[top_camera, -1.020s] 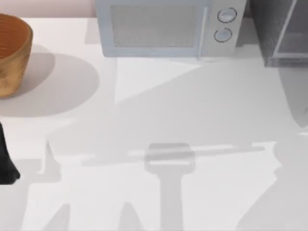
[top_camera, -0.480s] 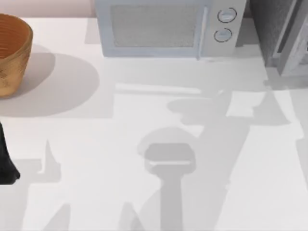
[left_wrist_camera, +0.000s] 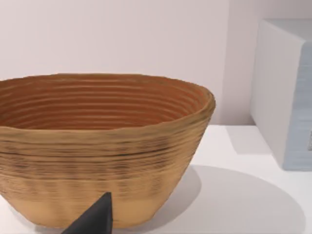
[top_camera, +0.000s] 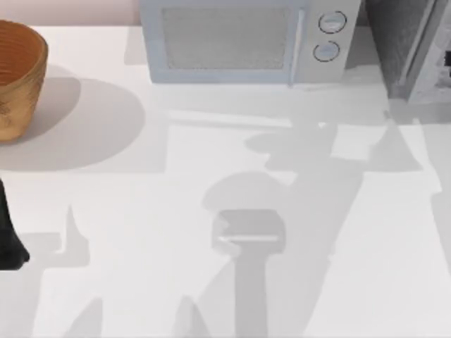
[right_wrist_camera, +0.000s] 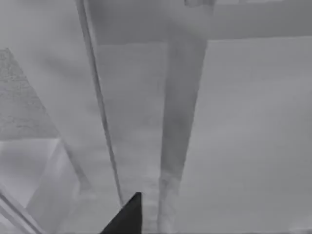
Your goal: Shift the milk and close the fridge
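At table's back right, speckled grey fridge (top_camera: 394, 42), pale glass door; ribbed round basket (top_camera: 17, 77) left; fingers' state unclear.

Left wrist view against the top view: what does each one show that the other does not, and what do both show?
Left wrist view alone: the ribbed inside of the basket and a dark fingertip before it. Top view alone: the microwave's door and two knobs, the fridge at the right with its door, and the left arm at the table's left edge. Both: the basket, the microwave and the table.
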Robot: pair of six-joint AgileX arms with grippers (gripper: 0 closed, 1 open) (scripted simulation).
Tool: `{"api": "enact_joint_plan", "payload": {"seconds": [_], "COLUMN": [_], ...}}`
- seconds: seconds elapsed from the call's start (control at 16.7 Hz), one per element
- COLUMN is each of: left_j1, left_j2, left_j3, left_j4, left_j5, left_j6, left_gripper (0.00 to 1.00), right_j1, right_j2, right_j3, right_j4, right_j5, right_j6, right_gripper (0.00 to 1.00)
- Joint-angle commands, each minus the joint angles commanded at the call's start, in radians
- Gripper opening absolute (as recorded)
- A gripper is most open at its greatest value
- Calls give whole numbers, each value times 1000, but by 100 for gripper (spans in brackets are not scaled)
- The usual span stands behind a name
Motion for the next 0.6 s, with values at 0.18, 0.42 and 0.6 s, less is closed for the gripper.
{"api": "enact_joint_plan", "payload": {"seconds": [0.18,0.42,0.6], "left_j1": [0,0,0], "left_j2": [0,0,0], "left_j3": [0,0,0], "left_j4": [0,0,0], "left_j5": [0,0,0], "left_j6": [0,0,0], "left_gripper": [100,100,100], "right_j1": [0,0,0], "right_j2": [118,249,289], "right_j3": [142,330,379], "right_j4": [-28,-63,-74], "right_j5": [2,6,8], "right_j6": [0,0,0], "right_gripper": [100,100,100]}}
